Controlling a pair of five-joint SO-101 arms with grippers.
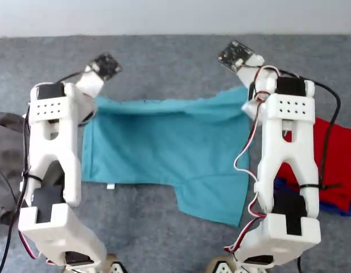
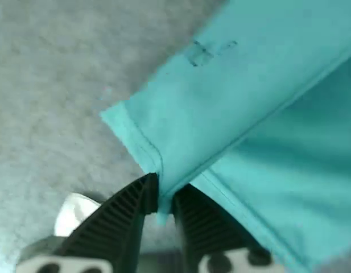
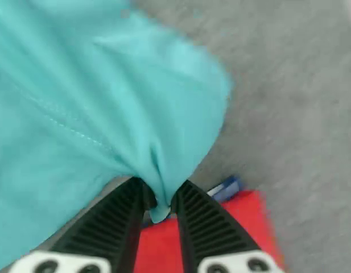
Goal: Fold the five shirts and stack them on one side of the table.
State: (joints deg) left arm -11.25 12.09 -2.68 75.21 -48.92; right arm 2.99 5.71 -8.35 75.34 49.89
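Teal shirt [image 1: 164, 153] is spread mid-table [image 1: 164, 62]. Left end effector [image 2: 159, 196] and right end effector [image 3: 160, 202] are each clamped on a far corner. I judge both corners should travel together, level, with the hem taut, so the fold lands square.

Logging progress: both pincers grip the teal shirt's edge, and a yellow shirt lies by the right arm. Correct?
No: the high view shows a red shirt there, not yellow. The left pincer and right pincer do grip the teal shirt.
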